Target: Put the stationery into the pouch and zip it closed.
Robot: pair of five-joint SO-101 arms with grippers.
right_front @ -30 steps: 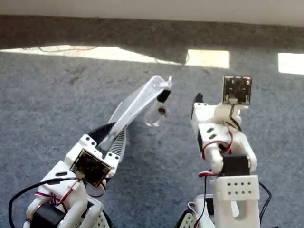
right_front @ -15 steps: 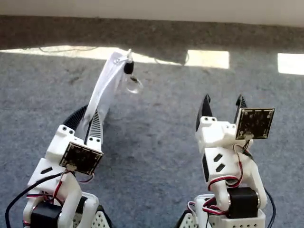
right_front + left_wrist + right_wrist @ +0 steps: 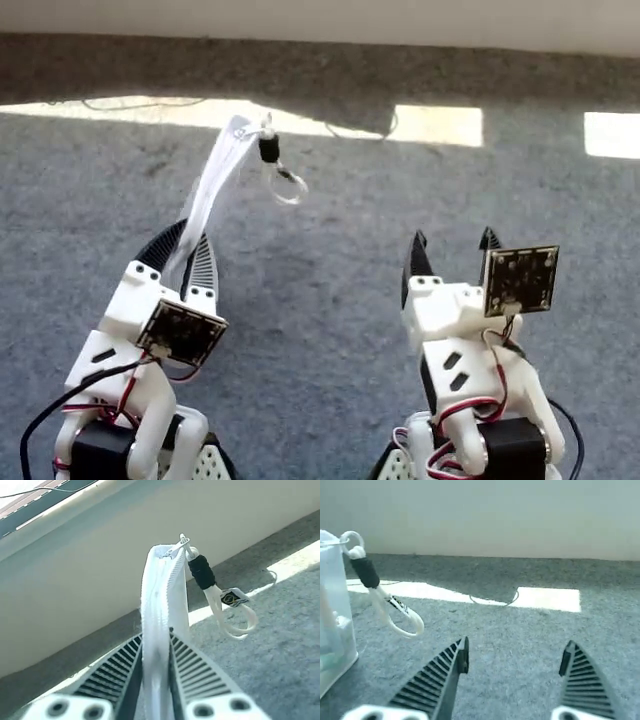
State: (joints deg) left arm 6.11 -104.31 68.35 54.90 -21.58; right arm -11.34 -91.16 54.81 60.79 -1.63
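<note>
Left gripper (image 3: 187, 250) clenched on pouch (image 3: 213, 190), held upright; zip pull (image 3: 282, 180) dangling. Right gripper (image 3: 452, 242) released, well apart.

The pouch (image 3: 212, 185) is a see-through milky white with a white zip. Its pull carries a black sleeve (image 3: 268, 150), a clear-white loop (image 3: 286, 186) and a small white tag (image 3: 231, 598) with a dark diamond mark. The left tool (image 3: 189, 240) and the right tool (image 3: 452, 236) have black ribbed fingers on white bodies, with red, black and white wires (image 3: 462, 410) lower in the frame. The bench (image 3: 330, 300) is speckled grey, crossed near the top by pale sunlit patches (image 3: 437, 123). The wall (image 3: 520, 515) is pale.
</note>
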